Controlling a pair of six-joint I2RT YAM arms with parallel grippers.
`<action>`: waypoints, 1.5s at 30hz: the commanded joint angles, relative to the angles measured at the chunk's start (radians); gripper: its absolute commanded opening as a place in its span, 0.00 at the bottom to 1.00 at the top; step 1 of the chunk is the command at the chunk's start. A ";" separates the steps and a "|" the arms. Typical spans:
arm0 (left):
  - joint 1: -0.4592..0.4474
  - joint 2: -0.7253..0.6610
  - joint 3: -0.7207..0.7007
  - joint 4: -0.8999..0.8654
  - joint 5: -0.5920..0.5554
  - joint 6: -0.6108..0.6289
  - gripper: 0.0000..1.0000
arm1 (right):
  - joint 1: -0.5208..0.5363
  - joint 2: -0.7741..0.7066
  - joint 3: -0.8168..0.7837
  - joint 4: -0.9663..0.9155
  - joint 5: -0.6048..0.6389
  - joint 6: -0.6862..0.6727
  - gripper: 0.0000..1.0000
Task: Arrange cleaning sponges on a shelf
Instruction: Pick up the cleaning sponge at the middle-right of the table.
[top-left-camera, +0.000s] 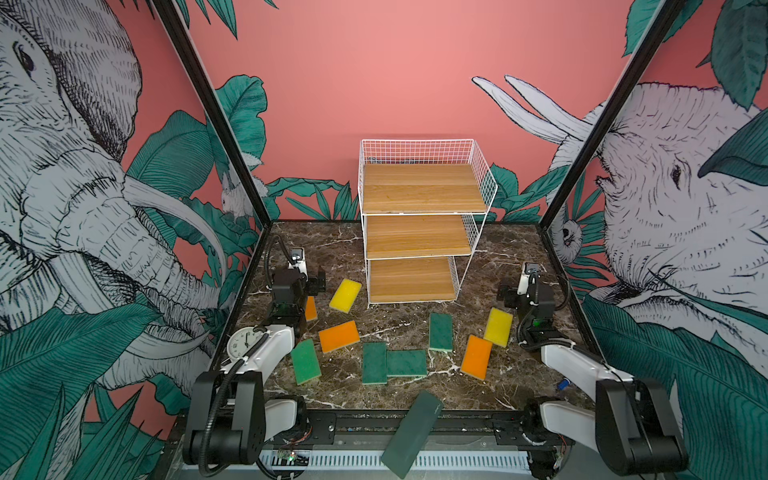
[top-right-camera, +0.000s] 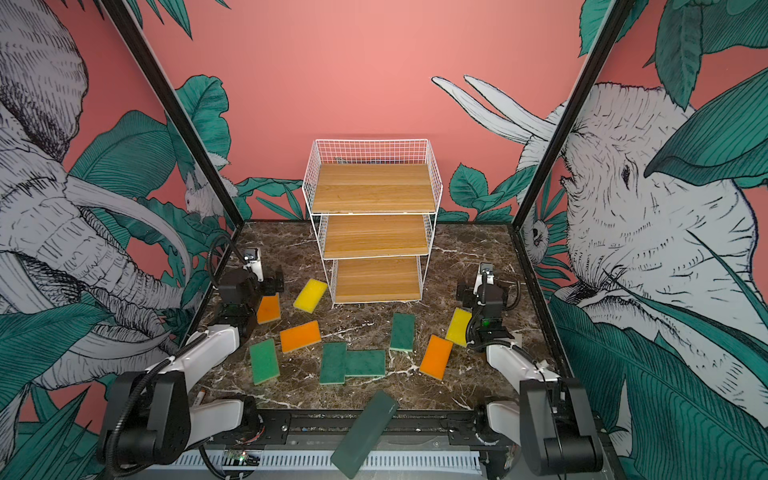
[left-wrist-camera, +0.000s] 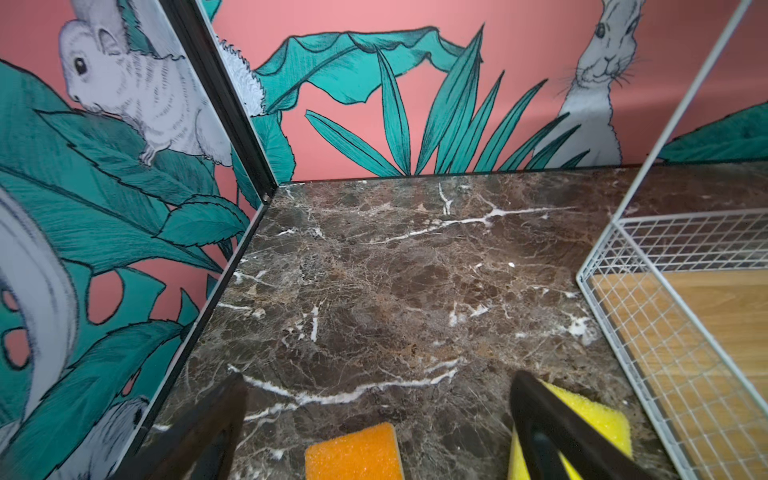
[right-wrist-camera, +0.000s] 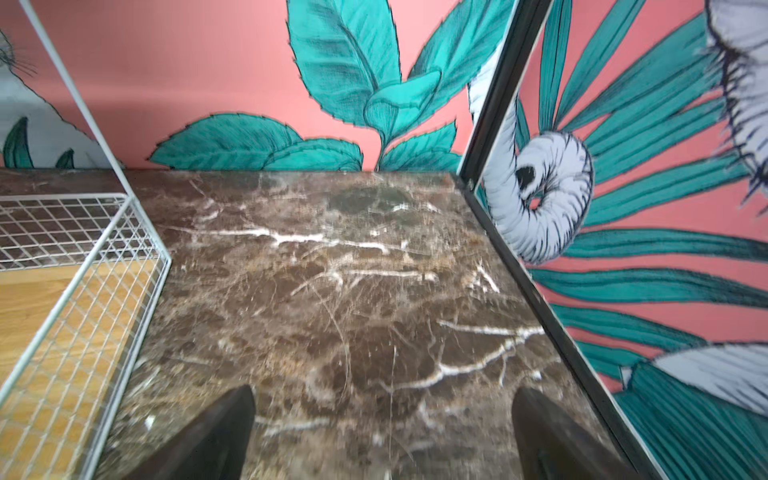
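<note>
Nine cleaning sponges lie scattered flat on the marble tabletop (top-left-camera: 490, 249) in front of the shelf (top-left-camera: 417, 220), a white wire-grid rack whose three stepped wooden boards all stand bare, suggesting the arranging has yet to begin. Both arms sit low at either side of the rack, apparently poised to start. The left gripper (left-wrist-camera: 376, 399) has its jaws spread wide with nothing between them, hovering over an orange sponge (left-wrist-camera: 353, 453) and just beside a yellow sponge (top-left-camera: 345, 295) near the shelf's foot, likely the handiest first picks. The right gripper (right-wrist-camera: 382, 411) is likewise spread wide and empty above bare marble, with another yellow sponge (top-left-camera: 498, 327) close by, toward the table's front edge. Four green sponges, among them a touching pair (top-left-camera: 392, 363), and two more orange ones, (top-left-camera: 338, 336) and (top-left-camera: 477, 356), rest nearer the front. A longer dark green slab (top-left-camera: 411, 432) hangs over the table's front edge, apart from the rest.
</note>
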 joint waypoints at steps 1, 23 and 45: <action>-0.003 -0.055 0.018 -0.190 -0.039 -0.090 0.99 | 0.004 -0.090 0.027 -0.232 0.026 0.050 0.99; -0.008 -0.212 0.212 -0.781 0.019 -0.362 0.94 | 0.186 -0.353 0.154 -1.128 0.207 0.553 0.98; -0.009 -0.136 0.326 -0.976 0.068 -0.412 0.87 | 0.365 -0.145 0.232 -1.256 0.022 0.869 0.93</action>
